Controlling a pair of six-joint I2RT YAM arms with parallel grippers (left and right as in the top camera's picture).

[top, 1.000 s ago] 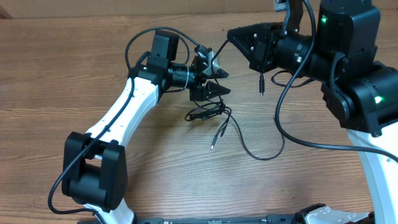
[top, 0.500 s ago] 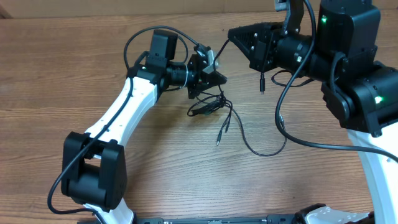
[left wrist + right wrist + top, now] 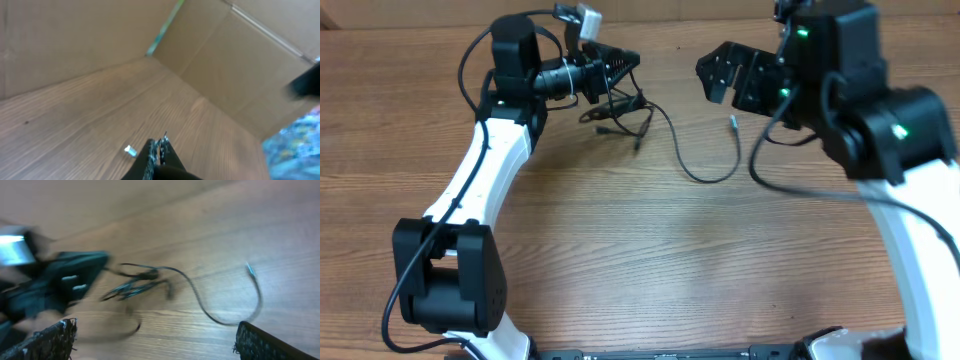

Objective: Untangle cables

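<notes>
At twelve o'clock on the table (image 3: pixel 620 250), we find cables (image 3: pixel 620 110) trailing from left gripper (image 3: pixel 625 62).
Left jaws pinch them; right gripper (image 3: pixel 710 80) gapes wide.

The worktop (image 3: pixel 620 250) is brown wood with long grain, spreading under and between the left hand (image 3: pixel 628 60) and right hand (image 3: pixel 710 78). Beyond the left hand, cardboard walls (image 3: pixel 260 60) meet at a corner, with a green strip (image 3: pixel 165 27) along the seam.
</notes>
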